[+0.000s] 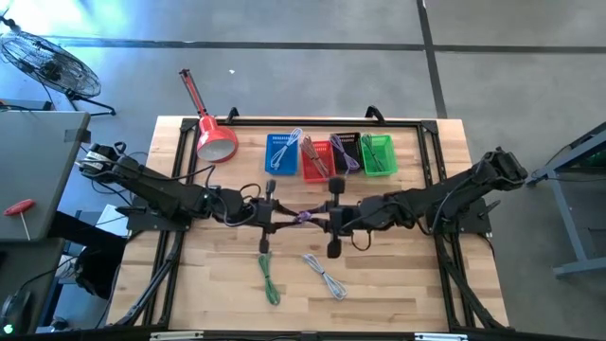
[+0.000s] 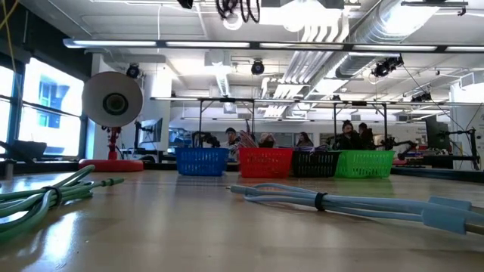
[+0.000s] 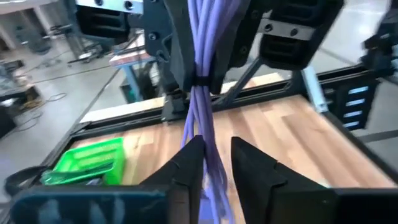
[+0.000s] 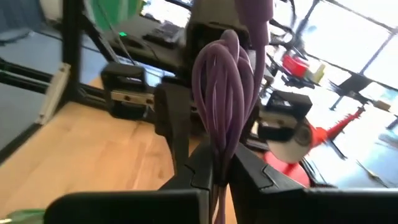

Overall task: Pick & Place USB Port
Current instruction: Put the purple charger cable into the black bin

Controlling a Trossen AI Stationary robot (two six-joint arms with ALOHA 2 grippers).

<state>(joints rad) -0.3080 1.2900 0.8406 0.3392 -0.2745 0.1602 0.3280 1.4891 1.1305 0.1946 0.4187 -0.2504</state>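
Note:
Above the middle of the table, a purple cable bundle (image 1: pixel 303 217) bound by a dark tie (image 3: pixel 202 81) is stretched between my two grippers. It does not show in the low view. My right gripper (image 4: pixel 221 169) is shut on it, and its looped end (image 4: pixel 225 68) stands out past the fingers. My left gripper (image 3: pixel 217 163) faces it from the table's left, open, with a finger on either side of the strands. A green cable (image 1: pixel 268 280) and a pale grey-blue cable (image 1: pixel 325 277) lie flat on the table nearer the near edge. My right gripper pinches the purple bundle between its two fingers (image 4: pixel 200 167), just behind the looped end (image 4: pixel 219 143), coming level from the table's right. The bundle is lifted clear of the table. My left gripper has the strands (image 3: pixel 208 146) lying against the inner side of one finger (image 3: pixel 191 163). A gap shows at the other finger.
Blue (image 1: pixel 281 153), red (image 1: pixel 316 161), black (image 1: pixel 345 152) and green (image 1: pixel 378 154) baskets stand in a row near the far edge; some hold cables. A red desk lamp (image 1: pixel 214 138) lies to their left. Bare wood lies around the two cables near the near edge.

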